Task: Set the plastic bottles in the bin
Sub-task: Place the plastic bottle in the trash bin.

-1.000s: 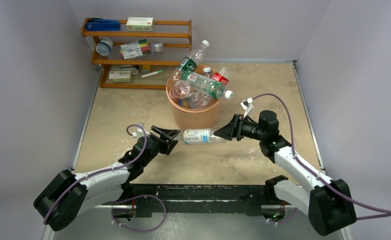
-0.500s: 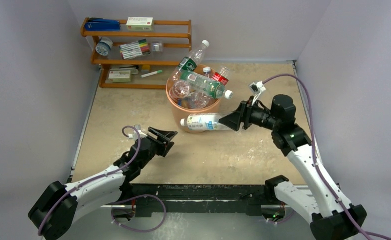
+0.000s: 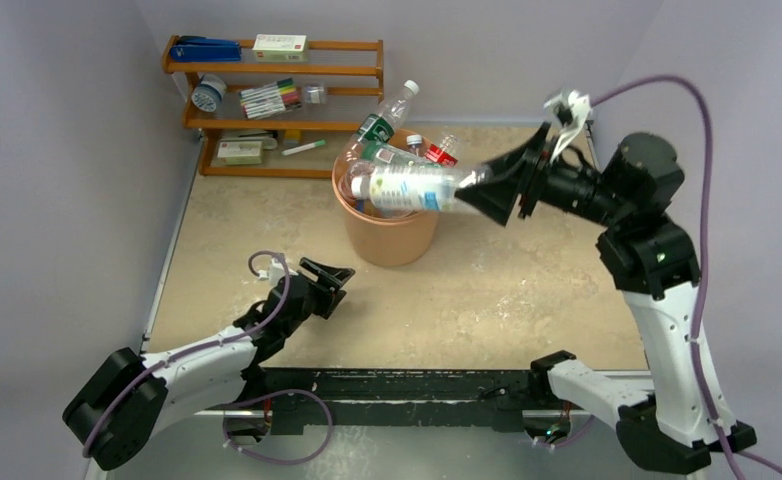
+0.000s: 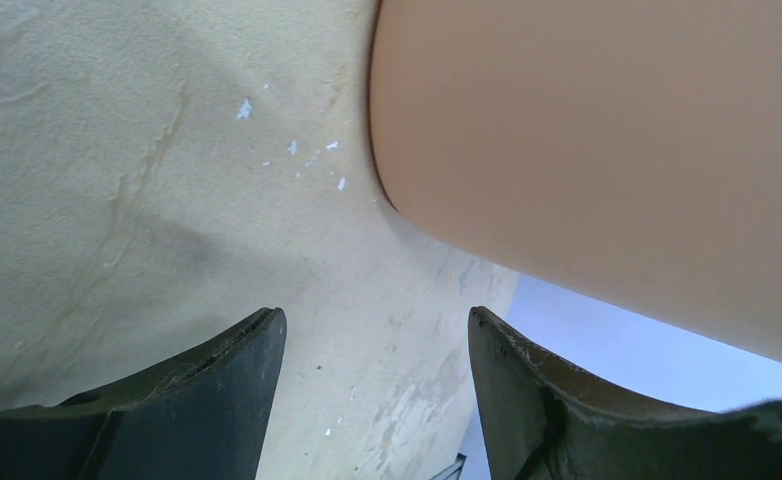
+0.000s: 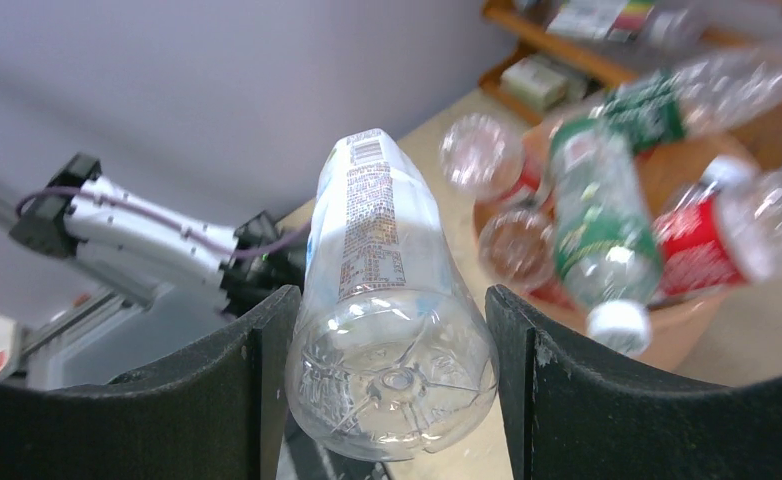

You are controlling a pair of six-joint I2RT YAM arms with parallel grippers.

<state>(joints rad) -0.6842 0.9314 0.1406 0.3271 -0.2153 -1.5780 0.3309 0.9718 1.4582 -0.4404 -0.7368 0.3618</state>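
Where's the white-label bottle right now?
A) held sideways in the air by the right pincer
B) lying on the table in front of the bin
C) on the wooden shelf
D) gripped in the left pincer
A: the right pincer clamps the base of the bottle, holding it level up by the bin; the left pincer is open and empty.

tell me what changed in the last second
The right gripper, shut on a white-labelled bottle, raised it higher and carried it farther out, over the bin. The left gripper, open, drew back slightly. The bin, the bottles piled in it and the shelf stayed put.
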